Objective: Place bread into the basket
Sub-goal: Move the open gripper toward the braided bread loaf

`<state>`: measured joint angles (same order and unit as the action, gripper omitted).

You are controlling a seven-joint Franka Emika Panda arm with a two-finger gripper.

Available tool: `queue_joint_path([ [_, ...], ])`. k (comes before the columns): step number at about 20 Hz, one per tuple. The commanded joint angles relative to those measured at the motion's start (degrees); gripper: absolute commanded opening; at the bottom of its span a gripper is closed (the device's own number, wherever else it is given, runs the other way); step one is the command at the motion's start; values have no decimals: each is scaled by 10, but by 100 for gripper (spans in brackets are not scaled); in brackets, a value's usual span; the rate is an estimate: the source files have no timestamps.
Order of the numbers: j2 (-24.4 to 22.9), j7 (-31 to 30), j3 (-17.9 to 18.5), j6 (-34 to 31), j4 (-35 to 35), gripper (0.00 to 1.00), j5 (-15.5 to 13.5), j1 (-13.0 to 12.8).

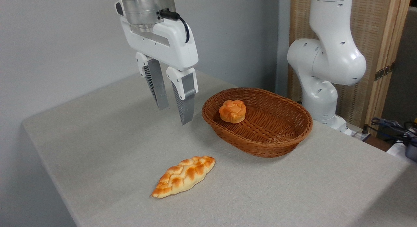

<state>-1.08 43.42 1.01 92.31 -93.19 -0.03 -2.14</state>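
The bread (183, 176), a long braided golden-brown loaf with pointed ends, lies flat on the grey tabletop near the front. Behind it and to the right stands the basket (286, 135), a shallow oval of reddish-brown wicker. My gripper (174, 114) hangs in the air above the table, left of the basket and well above and behind the loaf. Its two grey fingers (185, 105) stand apart with nothing between them, so it is open.
A small round orange flower-topped bun (232, 111) sits inside the basket at its left end. The arm's white base (321, 90) rises behind the basket at the right. The table's left edge (42, 155) drops off well away from the loaf.
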Motion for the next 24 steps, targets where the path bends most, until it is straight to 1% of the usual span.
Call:
queue_joint_path([
  [1, 0, -4, 8, -18, 11, 100, -8, -2],
  [12, -12, -1, 8, -13, -8, 100, -5, -2],
  [14, -38, 1, 14, 10, -51, 100, -1, -2],
  [15, -40, 1, 19, 17, -61, 100, -1, -2],
  [18, -60, 0, 23, 81, -122, 100, -1, -2],
  [21, -60, 1, 27, 152, -175, 100, -1, -2],
  [24, -53, 1, 26, 175, -200, 100, -1, -8],
])
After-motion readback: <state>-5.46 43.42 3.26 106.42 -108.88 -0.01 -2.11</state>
